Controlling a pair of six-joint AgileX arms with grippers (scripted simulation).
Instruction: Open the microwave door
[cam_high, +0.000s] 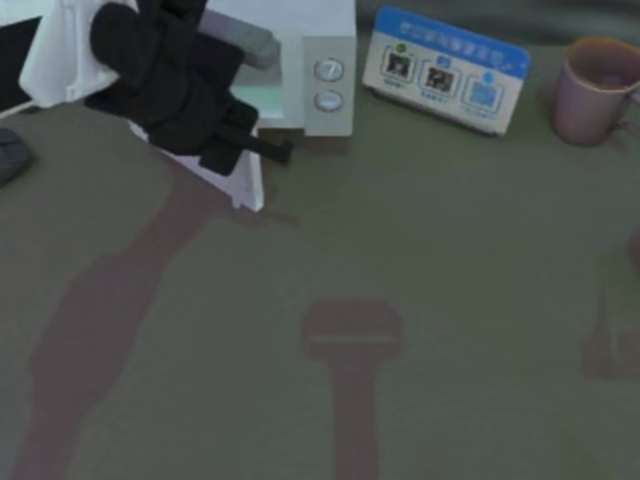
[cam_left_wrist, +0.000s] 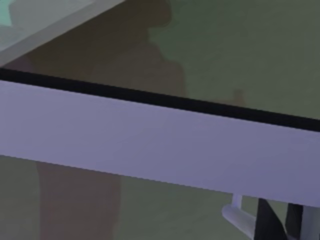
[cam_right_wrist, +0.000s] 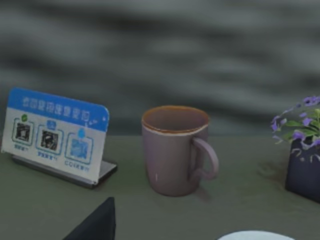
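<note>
The white microwave (cam_high: 322, 30) stands at the back of the table, left of centre, its two round knobs (cam_high: 328, 85) on the narrow panel. The microwave door (cam_high: 245, 182) is swung outward toward the front, and the pale interior shows behind it. My left gripper (cam_high: 275, 150) reaches over the door's free edge. In the left wrist view the door (cam_left_wrist: 150, 140) crosses the frame as a white band with a dark strip. There the left gripper (cam_left_wrist: 281, 225) is shut on the door's pale bar handle (cam_left_wrist: 239, 217). My right arm is outside the top view; only a dark part of its gripper (cam_right_wrist: 97, 225) shows.
A blue-topped sign card (cam_high: 445, 68) stands right of the microwave, and a pink mug (cam_high: 598, 88) is at the back right. The right wrist view also shows a purple-flowered plant (cam_right_wrist: 302, 160) in a dark pot and a white rim (cam_right_wrist: 255, 235). A dark grey object (cam_high: 12, 155) lies at the left edge.
</note>
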